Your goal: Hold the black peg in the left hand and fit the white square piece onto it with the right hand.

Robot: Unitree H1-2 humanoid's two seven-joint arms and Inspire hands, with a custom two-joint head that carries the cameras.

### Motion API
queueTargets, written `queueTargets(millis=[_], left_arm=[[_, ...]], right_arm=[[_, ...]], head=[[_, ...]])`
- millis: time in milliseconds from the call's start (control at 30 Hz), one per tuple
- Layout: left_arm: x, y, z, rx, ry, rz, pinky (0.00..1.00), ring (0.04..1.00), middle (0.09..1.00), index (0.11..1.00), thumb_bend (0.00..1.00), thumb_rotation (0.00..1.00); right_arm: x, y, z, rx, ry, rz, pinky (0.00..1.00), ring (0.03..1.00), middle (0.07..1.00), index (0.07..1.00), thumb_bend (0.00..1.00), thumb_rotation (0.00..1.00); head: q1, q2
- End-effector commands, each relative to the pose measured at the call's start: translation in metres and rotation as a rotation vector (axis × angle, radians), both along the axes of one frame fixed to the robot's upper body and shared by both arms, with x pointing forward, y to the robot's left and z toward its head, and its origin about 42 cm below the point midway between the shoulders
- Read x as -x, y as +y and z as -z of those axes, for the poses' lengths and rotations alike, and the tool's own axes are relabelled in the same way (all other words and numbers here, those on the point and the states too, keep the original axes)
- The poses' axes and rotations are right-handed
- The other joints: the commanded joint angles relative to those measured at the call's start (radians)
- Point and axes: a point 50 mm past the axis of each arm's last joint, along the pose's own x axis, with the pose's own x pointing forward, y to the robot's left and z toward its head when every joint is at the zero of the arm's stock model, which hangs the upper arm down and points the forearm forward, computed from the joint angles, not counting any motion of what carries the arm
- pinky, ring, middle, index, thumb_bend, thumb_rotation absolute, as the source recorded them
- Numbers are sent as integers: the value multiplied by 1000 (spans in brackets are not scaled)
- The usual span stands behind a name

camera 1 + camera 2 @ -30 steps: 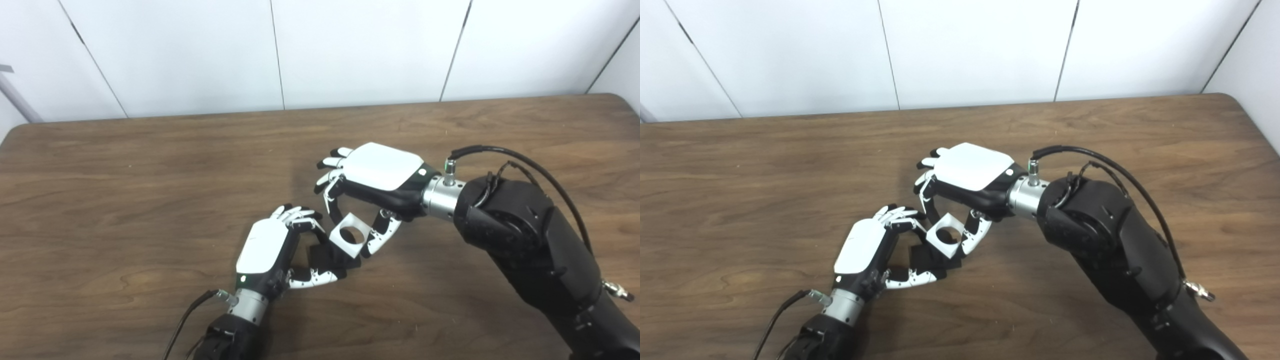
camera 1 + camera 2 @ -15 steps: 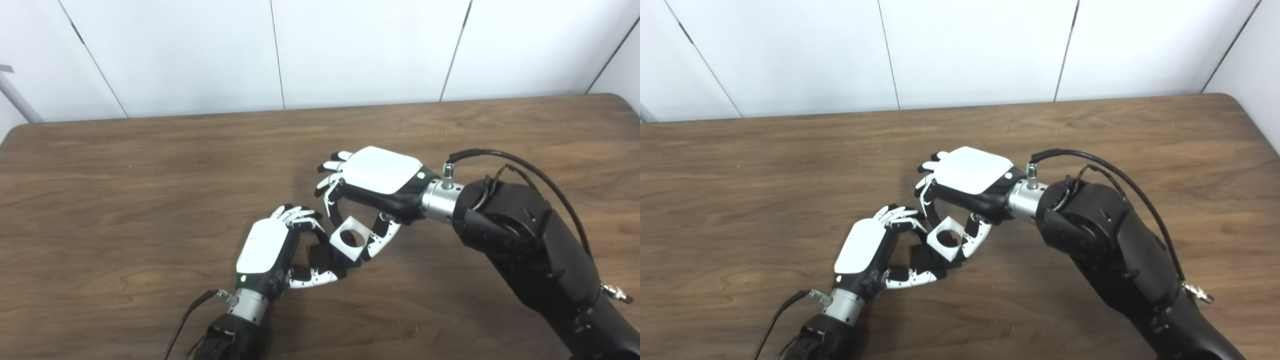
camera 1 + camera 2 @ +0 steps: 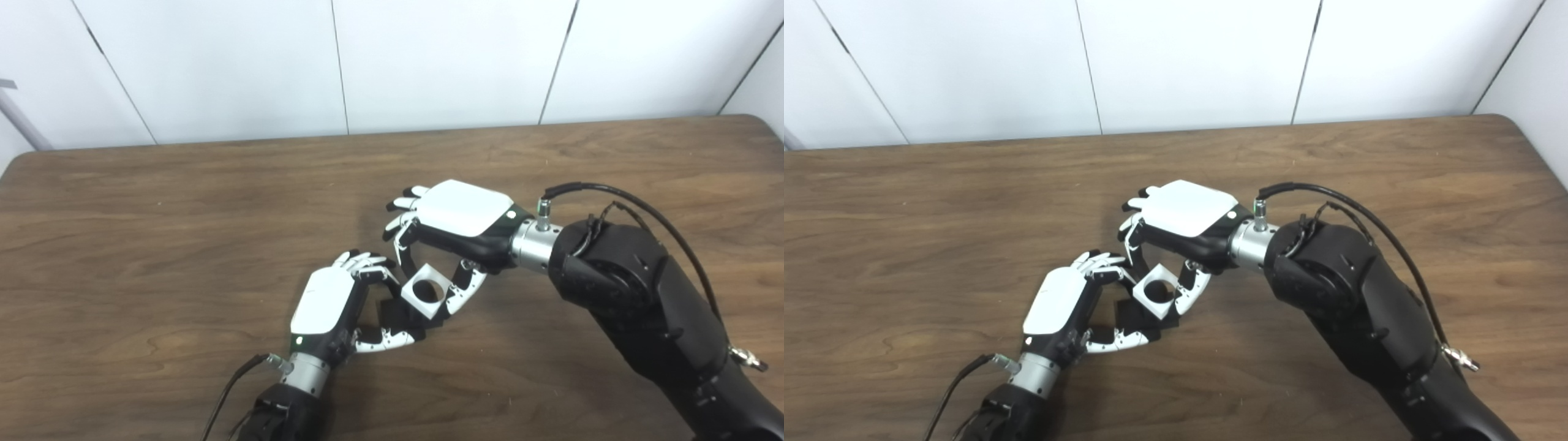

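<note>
Left eye view: white square piece pinched in right hand, against peg-clasping left hand.

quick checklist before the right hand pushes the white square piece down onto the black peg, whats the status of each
1. Left hand gripping the black peg: ok, fingers and thumb wrap the dark piece.
2. Right hand holding the white square piece: ok, pinched between fingers and thumb.
3. Round hole in the square piece facing up and unobstructed: ok, it shows open in both views.
4. Hole lined up over the peg's tip: cannot tell, the piece covers the peg's end.
5. Piece already seated on the peg: cannot tell, the overlap hides any contact.
6. Table around the hands free of obstacles: ok, only bare wood shows nearby.
</note>
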Motion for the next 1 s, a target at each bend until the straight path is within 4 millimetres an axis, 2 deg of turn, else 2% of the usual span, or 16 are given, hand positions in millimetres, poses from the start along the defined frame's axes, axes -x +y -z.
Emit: queueTargets(millis=[0,967], left_arm=[[-1,-3,6,-20,33,11,942,847,783,487,522,50],[0,-7,6,-21,37,20,945,850,783,487,522,51]], right_arm=[[-5,3,-15,-19,-77,-16,1000,948,825,484,524,133],[-7,12,-11,-19,-70,-24,1000,950,821,484,524,133]], head=[[2,0],[10,5]])
